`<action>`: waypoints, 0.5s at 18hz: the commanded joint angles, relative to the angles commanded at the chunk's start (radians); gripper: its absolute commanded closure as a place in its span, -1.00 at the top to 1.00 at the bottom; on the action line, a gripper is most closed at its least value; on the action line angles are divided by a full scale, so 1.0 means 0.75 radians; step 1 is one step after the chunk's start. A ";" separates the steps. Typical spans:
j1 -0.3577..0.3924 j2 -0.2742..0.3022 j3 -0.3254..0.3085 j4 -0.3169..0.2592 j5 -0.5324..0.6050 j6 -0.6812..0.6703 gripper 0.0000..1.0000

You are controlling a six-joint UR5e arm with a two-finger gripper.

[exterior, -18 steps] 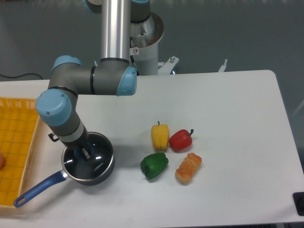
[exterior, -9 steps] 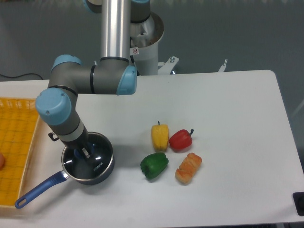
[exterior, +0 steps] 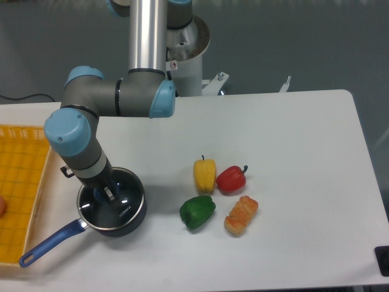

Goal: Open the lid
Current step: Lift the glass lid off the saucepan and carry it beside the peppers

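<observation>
Your hand [exterior: 102, 194] is down over the lid [exterior: 112, 199], at its blue centre knob [exterior: 99, 194]. You cannot tell from this view if the fingers are closed on the knob or only beside it, because the arm hides them. You see the lid over the dark saucepan [exterior: 124, 220], which stands on the white tabletop [exterior: 292, 152] beside the yellow basket [exterior: 21, 182]. Near the saucepan you find a yellow pepper [exterior: 204, 174], a red pepper [exterior: 231, 179], a green pepper [exterior: 197, 212] and a bread piece [exterior: 241, 215].

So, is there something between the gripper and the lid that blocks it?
Nothing visible does. The gripper is already down at the blue knob in the middle of the lid, which sits on the saucepan. The peppers lie off to the side.
</observation>
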 joint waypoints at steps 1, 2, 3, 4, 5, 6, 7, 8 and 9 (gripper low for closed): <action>0.004 0.000 0.000 -0.002 0.000 0.002 0.34; 0.004 0.002 -0.002 -0.004 0.004 0.002 0.34; 0.008 0.004 -0.002 -0.022 0.006 0.002 0.34; 0.020 0.012 -0.002 -0.053 0.010 0.006 0.34; 0.035 0.027 -0.002 -0.079 0.010 0.006 0.34; 0.053 0.033 -0.002 -0.100 0.010 0.008 0.34; 0.073 0.045 -0.002 -0.116 0.010 0.008 0.34; 0.090 0.061 -0.002 -0.133 0.010 0.010 0.33; 0.108 0.070 -0.002 -0.149 0.010 0.024 0.33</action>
